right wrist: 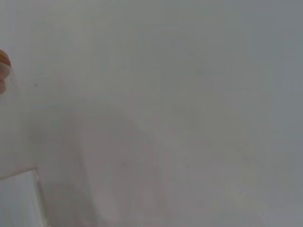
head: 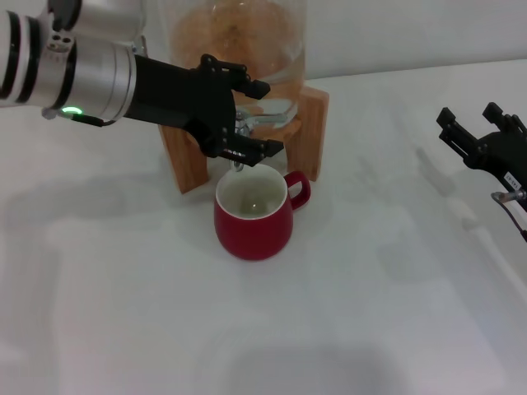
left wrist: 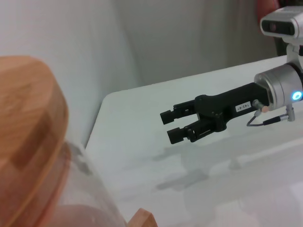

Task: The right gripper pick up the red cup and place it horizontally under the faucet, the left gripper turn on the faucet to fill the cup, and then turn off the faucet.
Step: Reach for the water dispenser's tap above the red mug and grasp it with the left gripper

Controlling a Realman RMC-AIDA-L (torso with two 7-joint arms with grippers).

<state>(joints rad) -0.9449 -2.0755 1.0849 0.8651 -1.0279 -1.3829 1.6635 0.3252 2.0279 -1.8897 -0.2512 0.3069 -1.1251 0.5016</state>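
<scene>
The red cup (head: 251,222) stands upright on the white table, handle to the right, right below the faucet's spout. The chrome faucet (head: 247,122) sticks out of a glass dispenser on a wooden stand. My left gripper (head: 272,118) reaches in from the left, its black fingers spread with one above and one below the faucet. My right gripper (head: 473,132) hovers open and empty at the far right, well away from the cup. It also shows in the left wrist view (left wrist: 171,125), fingers apart over the table.
The glass dispenser (head: 235,37) holds clear liquid and sits on a wooden stand (head: 311,132) behind the cup. Its wooden lid (left wrist: 28,137) fills the left wrist view's near side. The white table (head: 370,313) extends in front and to the right.
</scene>
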